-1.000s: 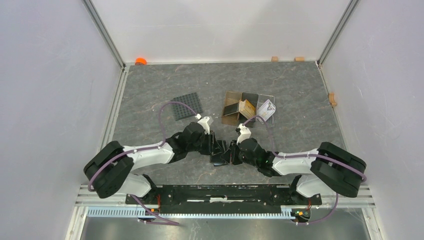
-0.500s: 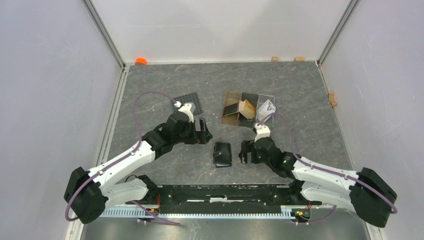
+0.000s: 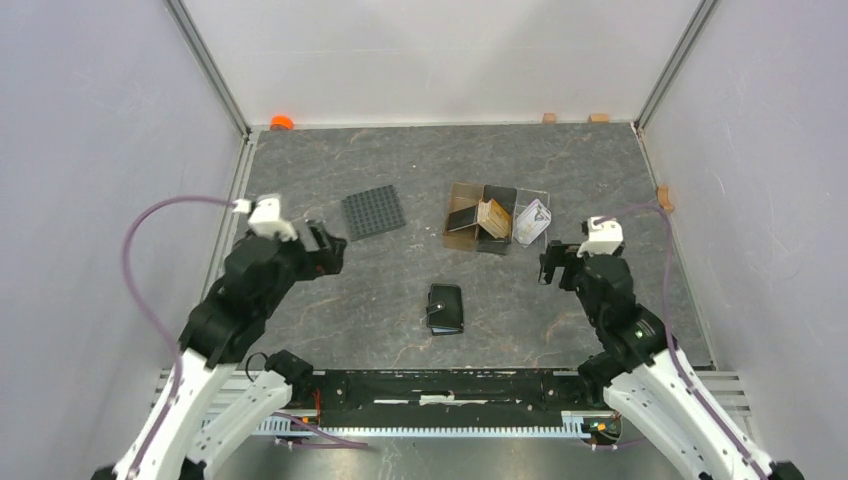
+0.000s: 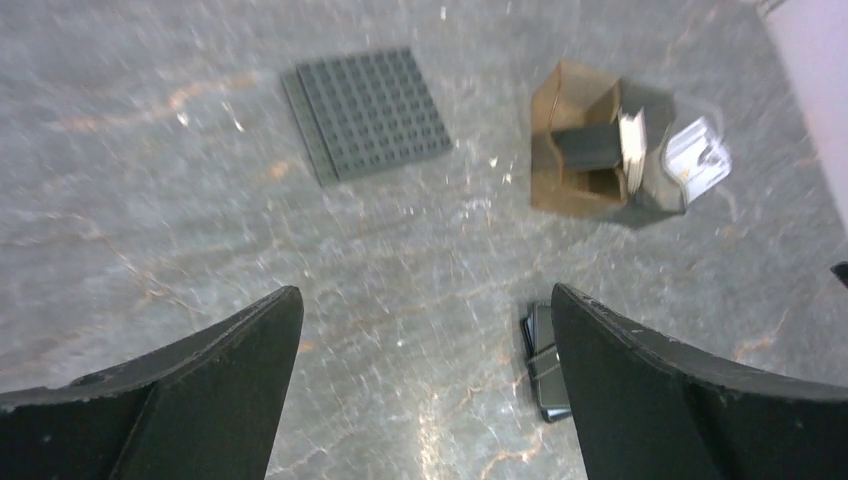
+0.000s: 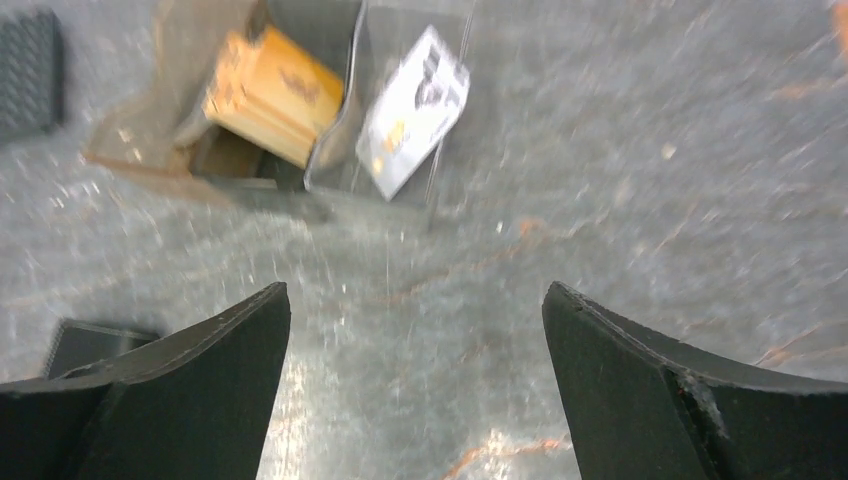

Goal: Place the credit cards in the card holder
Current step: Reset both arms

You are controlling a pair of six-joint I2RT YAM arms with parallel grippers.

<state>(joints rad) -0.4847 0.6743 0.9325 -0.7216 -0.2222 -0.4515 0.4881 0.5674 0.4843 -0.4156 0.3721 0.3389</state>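
Checking in: both arms are out at the sides, nothing held. Left pincer [image 4: 424, 298] is wide apart and empty, hanging over bare bench [image 3: 400, 160] near the grid mat [image 3: 373, 211]. Right pincer [image 5: 415, 292] is wide apart and empty too, just right of the clear tray [image 3: 535, 194]. Card holder [image 3: 446, 309] lies flat mid-bench between the arms, well apart from both. From above it looks folded shut with the strap across. The credit cards [image 3: 495, 214] are at the far side: a tan-orange stack [image 5: 275, 95] leaning in the black box [image 3: 462, 225] and one whitish printed card [image 5: 415, 110] in the tray. I can't tell whether any card is inside the holder. Risks as I see them: the holder is thin and flat, so a pinch from above may skid it or scrape the bench. If it needs opening, one arm has to pin it or it may flip shut. The stacked cards are thin and packed, so I could lift two at once or drag the box. The tray looks light and likely to slide if nudged. Arms meeting over the holder could clash.
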